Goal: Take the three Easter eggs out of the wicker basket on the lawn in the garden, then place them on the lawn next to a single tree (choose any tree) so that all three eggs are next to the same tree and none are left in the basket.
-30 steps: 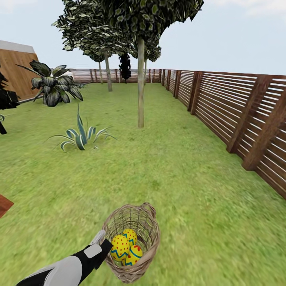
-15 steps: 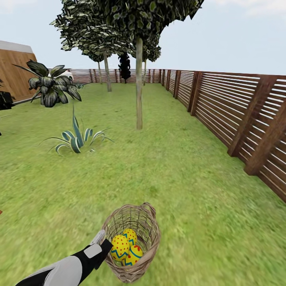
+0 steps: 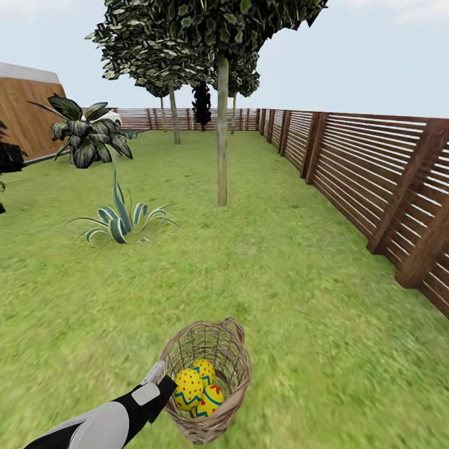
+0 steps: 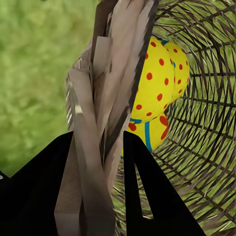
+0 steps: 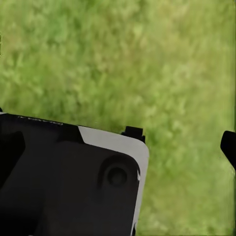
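- Easter eggs (image 3: 198,386), glossy yellow with blue zigzags and red dots, sit deep inside the wicker basket (image 3: 231,358) in the head view; the left hand (image 3: 157,374) clamps the basket's near rim, apparently to carry all three together toward the pale trunk of the tree (image 3: 222,134) far beyond the basket on the lawn (image 3: 280,274).
- Left wrist view: two black fingers (image 4: 147,196) pinch the rim's woven strips, eggs just inside.
- Right wrist view: blurred grass below; I cannot tell the right hand's state.

Blurred green lawn (image 5: 147,64) beyond a black-and-grey robot body part (image 5: 69,182).
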